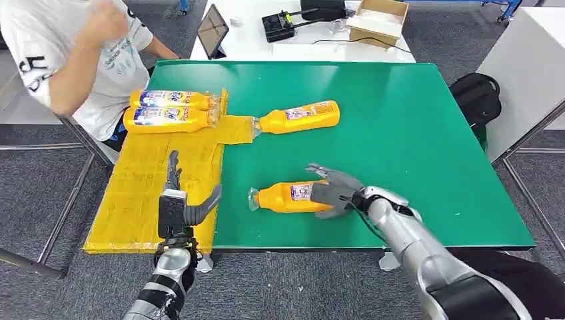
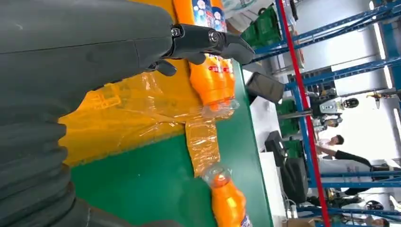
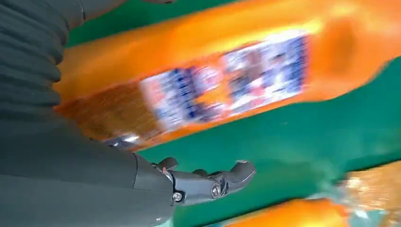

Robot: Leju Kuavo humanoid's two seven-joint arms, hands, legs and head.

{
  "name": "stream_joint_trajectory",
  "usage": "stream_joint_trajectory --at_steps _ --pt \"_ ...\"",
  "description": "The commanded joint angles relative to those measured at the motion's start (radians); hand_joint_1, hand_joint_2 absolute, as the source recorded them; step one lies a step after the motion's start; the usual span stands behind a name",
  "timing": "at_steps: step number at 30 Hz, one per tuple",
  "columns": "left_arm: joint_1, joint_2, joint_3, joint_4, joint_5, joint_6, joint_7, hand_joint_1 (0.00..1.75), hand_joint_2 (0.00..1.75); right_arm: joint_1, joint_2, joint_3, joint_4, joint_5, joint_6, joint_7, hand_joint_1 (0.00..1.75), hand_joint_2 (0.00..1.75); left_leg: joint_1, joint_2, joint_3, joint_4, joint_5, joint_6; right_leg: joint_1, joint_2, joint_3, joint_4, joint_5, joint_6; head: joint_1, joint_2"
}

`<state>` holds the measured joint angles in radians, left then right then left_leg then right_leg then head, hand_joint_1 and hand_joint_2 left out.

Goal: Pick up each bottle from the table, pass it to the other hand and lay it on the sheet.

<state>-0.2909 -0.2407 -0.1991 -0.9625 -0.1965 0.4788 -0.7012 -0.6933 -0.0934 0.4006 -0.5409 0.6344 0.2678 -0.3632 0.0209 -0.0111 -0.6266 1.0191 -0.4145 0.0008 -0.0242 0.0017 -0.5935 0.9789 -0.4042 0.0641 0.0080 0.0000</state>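
The right hand (image 1: 335, 191) lies spread over the base end of the nearest bottle (image 1: 286, 197) on the green table (image 1: 413, 147); whether its fingers actually grip cannot be told. The left hand (image 1: 178, 200) hovers empty, fingers apart, above the yellow sheet (image 1: 143, 193), where two bottles (image 1: 170, 110) lie; a fourth bottle (image 1: 298, 117) has its cap at the sheet's edge

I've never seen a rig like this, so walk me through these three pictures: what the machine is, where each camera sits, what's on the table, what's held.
It is a humanoid robot with two silver arms. The wide picture looks down from its head; the other two come from cameras at its wrists. On the green table a yellow sheet carries two orange bottles. A third bottle lies at the sheet's edge. The right hand is open around a fourth bottle, not yet lifting it. The left hand is open above the sheet, holding nothing. A person sits nearby.
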Motion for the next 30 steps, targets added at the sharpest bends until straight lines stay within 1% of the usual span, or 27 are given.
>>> stream_joint_trajectory --at_steps 1,5,6,8,9,13,15,28,30 --pt "-0.048 0.003 -0.009 0.099 0.003 -0.013 0.003 0.0 1.75 -0.06 -0.051 0.088 0.099 0.02 -0.018 0.073 0.0 1.75 0.0 0.0 0.003 -0.002 -0.001 0.001 0.001 -0.001 0.003 -0.001 -0.001 -0.004 0.0 0.0" --pt "-0.037 0.001 -0.003 0.094 0.002 -0.007 0.003 0.0 1.75 -0.086 -0.052 0.116 0.093 0.034 -0.059 0.115 0.0 1.75 0.0 0.002 0.003 -0.001 -0.001 0.001 0.001 -0.001 0.002 0.0 0.0 -0.005 0.0 0.0" --pt "-0.037 0.001 -0.003 0.094 0.002 -0.007 0.003 0.0 1.75 -0.086 -0.052 0.116 0.093 0.034 -0.059 0.115 0.0 1.75 0.0 0.001 0.0 0.0 0.0 0.001 0.0 0.0 0.0 0.0 0.0 -0.003 0.0 0.0" --pt "-0.037 0.001 -0.003 0.094 0.002 -0.007 0.003 0.0 1.75 -0.086 -0.052 0.116 0.093 0.034 -0.059 0.115 0.0 1.75 0.0 0.002 0.001 -0.001 -0.001 0.002 0.001 0.001 0.0 0.0 0.0 -0.004 0.0 0.0" --pt "-0.037 0.001 -0.003 0.094 0.002 -0.007 0.003 0.0 1.75 -0.086 -0.052 0.116 0.093 0.034 -0.059 0.115 0.0 1.75 -0.001 0.002 -0.002 0.0 -0.001 0.001 0.0 0.0 -0.002 0.001 0.0 -0.003 0.0 0.0" --pt "-0.037 0.001 -0.003 0.094 0.002 -0.007 0.003 0.0 1.75 -0.086 -0.052 0.116 0.093 0.034 -0.059 0.115 0.0 1.75 0.0 0.003 0.0 -0.001 -0.002 0.001 0.001 0.001 -0.001 0.0 -0.001 -0.004 0.0 0.0" --pt "-0.037 0.001 -0.003 0.094 0.002 -0.007 0.003 0.0 1.75 -0.086 -0.052 0.116 0.093 0.034 -0.059 0.115 0.0 1.75 0.0 0.001 -0.003 0.0 0.0 0.0 0.0 0.0 -0.003 0.001 0.0 -0.003 0.0 0.0" --pt "-0.037 0.001 -0.003 0.094 0.002 -0.007 0.003 0.0 1.75 -0.086 -0.052 0.116 0.093 0.034 -0.059 0.115 0.0 1.75 0.0 0.002 -0.004 0.0 -0.001 0.001 0.001 0.001 -0.004 0.001 0.0 -0.004 0.0 0.0" --pt "-0.033 0.002 0.0 0.093 0.001 -0.006 0.003 0.0 1.75 -0.075 -0.046 0.123 0.085 0.041 -0.095 0.126 0.0 1.75 0.0 0.002 -0.003 0.0 -0.001 0.001 0.0 0.001 -0.003 0.001 0.0 -0.004 0.0 0.0"
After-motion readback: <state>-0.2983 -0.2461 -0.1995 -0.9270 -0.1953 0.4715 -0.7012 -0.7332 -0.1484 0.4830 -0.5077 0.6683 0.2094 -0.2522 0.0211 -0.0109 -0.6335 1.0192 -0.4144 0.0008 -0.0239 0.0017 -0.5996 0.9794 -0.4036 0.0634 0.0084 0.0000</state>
